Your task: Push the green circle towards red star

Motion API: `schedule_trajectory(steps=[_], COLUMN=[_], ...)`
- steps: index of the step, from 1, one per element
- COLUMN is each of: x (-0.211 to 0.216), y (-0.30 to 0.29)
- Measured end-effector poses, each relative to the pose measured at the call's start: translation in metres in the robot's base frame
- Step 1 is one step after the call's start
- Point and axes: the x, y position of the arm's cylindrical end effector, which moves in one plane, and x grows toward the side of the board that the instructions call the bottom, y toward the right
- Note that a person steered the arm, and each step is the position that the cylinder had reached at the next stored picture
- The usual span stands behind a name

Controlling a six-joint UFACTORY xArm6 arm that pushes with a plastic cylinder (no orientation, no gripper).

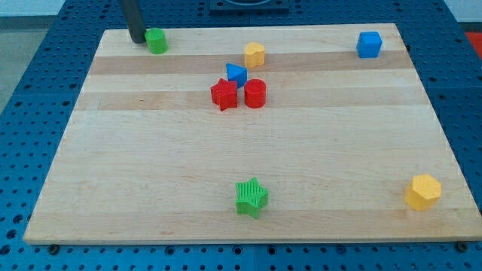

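My tip (138,40) at bench (151,188) far-left corner, touching green circle (157,41) on its left side. No jaws on this rig, plain rod only. Red star (224,95) lies right of and nearer than circle, well apart; push line runs tip–circle–star, slightly off. Blue triangle (236,74), red cylinder (255,93) crowd star. Rod's upper part cut off at top.

path green circle (156,41) to red star (224,95): open | blue triangle (236,74) adjacent
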Motion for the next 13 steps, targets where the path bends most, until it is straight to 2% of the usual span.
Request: schedule_trajectory(steps=[1,2,3,5,6,7,8,10,12,13], x=[0.034,0.065,0.079,0.077,0.046,-0.024,-0.047,-0.027,0.046,0.064], y=[0.014,0.065,0.085,0.007,-0.012,-0.010,0.017,0.031,0.078,0.095])
